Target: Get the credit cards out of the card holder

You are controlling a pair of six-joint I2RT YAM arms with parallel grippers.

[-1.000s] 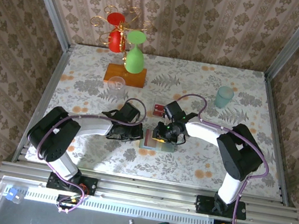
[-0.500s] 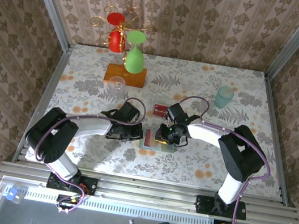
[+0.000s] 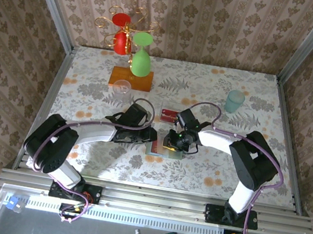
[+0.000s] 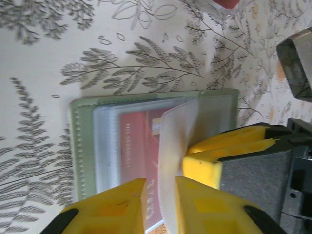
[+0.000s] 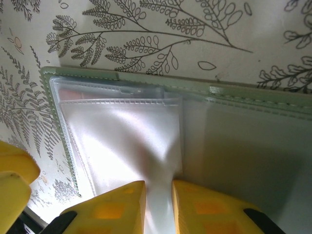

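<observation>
Pincer state: right pincer [image 5: 158, 189] is clamped on a clear sleeve [image 5: 122, 141] of the card holder [image 4: 78, 146], and the leaf is lifted off the page below. The left pincer [image 4: 161, 190] is held low over the holder's left side. Its fingers are almost together around the sleeve's edge and a red credit card [image 4: 139, 156]. Whether anything is actually nipped cannot be told. The card holder is laid open and flat mid-worktop [image 3: 207, 173], between the two pincers. The red credit card is seen inside its pocket, not drawn out.

Change: against the overhead view a second ago, the left pincer has been raised slightly at the holder's left edge. The right wrist has been shifted slightly away, with the sleeve. Judged: the pocket is being opened by the right pincer so the card can be taken by the left. Extraction is in hand but not done.

Room: the pincers are packed close, yellow fingers nearly touching, so little slack is left over the holder. A small clear tray [image 3: 168, 116] with red pieces, likely cards, is seen just beyond the holder. The teal cup [image 3: 235, 100] and wire stand [image 3: 129, 46] are well apart. Bare worktop is left open toward the near edge and on both sides.
</observation>
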